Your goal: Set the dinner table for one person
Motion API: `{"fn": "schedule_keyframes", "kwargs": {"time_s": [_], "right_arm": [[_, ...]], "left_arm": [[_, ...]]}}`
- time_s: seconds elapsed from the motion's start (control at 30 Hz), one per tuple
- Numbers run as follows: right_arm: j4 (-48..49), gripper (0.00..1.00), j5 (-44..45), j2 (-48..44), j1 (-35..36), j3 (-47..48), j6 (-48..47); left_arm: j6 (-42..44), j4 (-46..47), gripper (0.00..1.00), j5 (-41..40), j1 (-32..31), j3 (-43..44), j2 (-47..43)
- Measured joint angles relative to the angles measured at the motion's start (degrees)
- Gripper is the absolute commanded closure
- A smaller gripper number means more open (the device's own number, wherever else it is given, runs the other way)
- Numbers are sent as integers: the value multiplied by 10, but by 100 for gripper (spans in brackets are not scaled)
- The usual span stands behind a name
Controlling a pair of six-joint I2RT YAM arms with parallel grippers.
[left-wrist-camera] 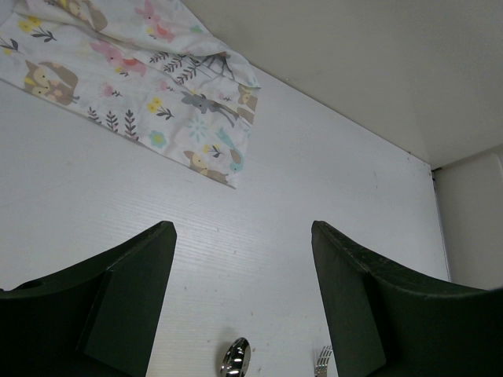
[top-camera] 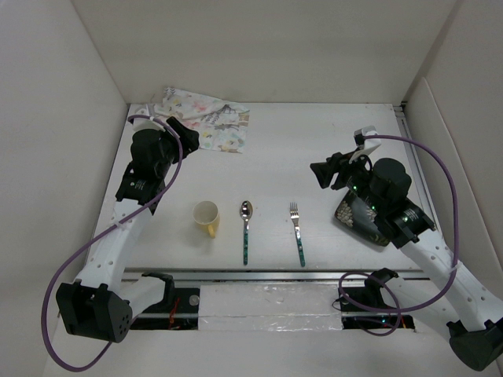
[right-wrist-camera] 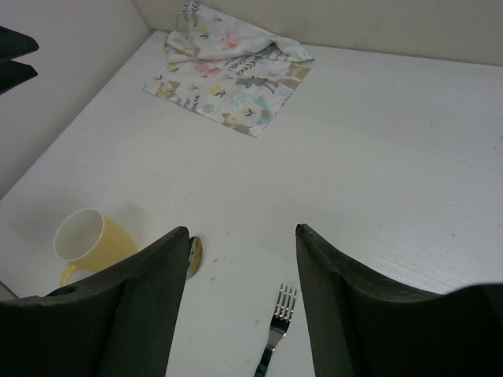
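**A:** Start with the claws. How do they stand?

**B:** Both are spread wide, with nothing between the fingers. The left gripper point(top-camera: 182, 129) hangs at the back-left, over the near edge of the printed cloth mat point(top-camera: 211, 119). The right gripper point(top-camera: 318, 176) is right of centre and aimed leftward across the table.

**A:** Room around them?

**B:** The left arm point(top-camera: 118, 228) sits close to the left wall panel point(top-camera: 55, 118). Between the two grippers runs a broad bare stretch of the dinner table point(top-camera: 314, 133) (the widest open patch in the top view). The right arm point(top-camera: 428, 243) overlaps a dark patterned dish point(top-camera: 354, 220), partly hidden, near the right edge.

**A:** And the table itself?

**B:** It lies flat and fills the floor of the white-walled box. Its long side seems to run left to right, with the metal rail point(top-camera: 275, 274) along the near edge.

**A:** What lies on it?

**B:** Near the rail there is a yellow mug point(top-camera: 207, 217), then a spoon point(top-camera: 245, 229) and a fork point(top-camera: 297, 232). The two are apart but parallel, heads toward the back wall point(top-camera: 259, 47) and teal handles toward the rail.
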Motion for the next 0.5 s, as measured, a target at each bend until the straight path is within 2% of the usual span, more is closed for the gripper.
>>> {"fn": "schedule_keyframes", "kwargs": {"time_s": [0.07, 0.13, 0.17, 0.2, 0.23, 0.27, 0.43, 0.47, 0.5], "right_arm": [[1, 60, 1, -2, 0, 0, 1], [3, 81, 1, 0, 0, 0, 2], [6, 98, 0, 0, 0, -1, 3], [8, 100, 0, 1, 0, -2, 5], [10, 100, 0, 2, 0, -3, 8], [12, 100, 0, 4, 0, -3, 11], [17, 100, 0, 13, 0, -10, 13], [18, 100, -1, 13, 0, -13, 14], [20, 100, -1, 13, 0, -17, 15]], "left_arm": [[0, 5, 35, 0, 2, 0, 1], [1, 6, 45, -2, 5, 6, 10], [2, 6, 50, -3, 8, 13, 19], [4, 6, 73, -5, 11, 21, 30], [4, 6, 90, -9, 15, 29, 41], [5, 7, 100, -13, 17, 37, 52], [16, 14, 100, -43, 23, 67, 115], [17, 12, 93, -52, 23, 82, 134], [20, 6, 77, -62, 24, 104, 161]]}}
